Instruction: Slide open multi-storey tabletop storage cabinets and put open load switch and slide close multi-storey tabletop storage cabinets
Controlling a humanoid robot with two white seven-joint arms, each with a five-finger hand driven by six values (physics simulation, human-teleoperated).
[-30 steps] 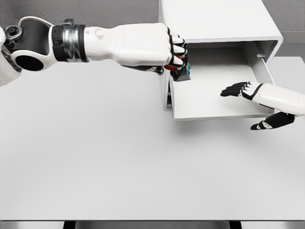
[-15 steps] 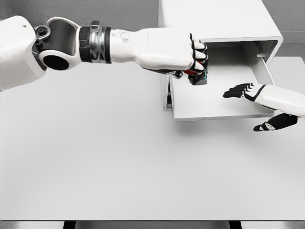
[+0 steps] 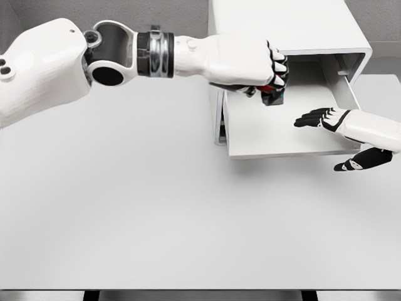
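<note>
A white storage cabinet (image 3: 288, 25) stands at the back right of the table. Its top drawer (image 3: 282, 128) is slid out toward me. My left hand (image 3: 266, 66) reaches across from the left and is shut on the load switch (image 3: 272, 95), a small dark block with red parts. The switch hangs over the drawer's back left part, mostly hidden under the fingers. My right hand (image 3: 332, 135) is open at the drawer's right front corner, fingers over the drawer floor and thumb below its front edge.
The white table (image 3: 138, 207) spreads wide to the left and front of the cabinet. Its front edge (image 3: 200, 290) runs along the bottom of the view. A grey wall lies behind the cabinet.
My left arm has carried the load switch rightward, from the drawer's left edge to over its inside. The right hand has barely shifted.
</note>
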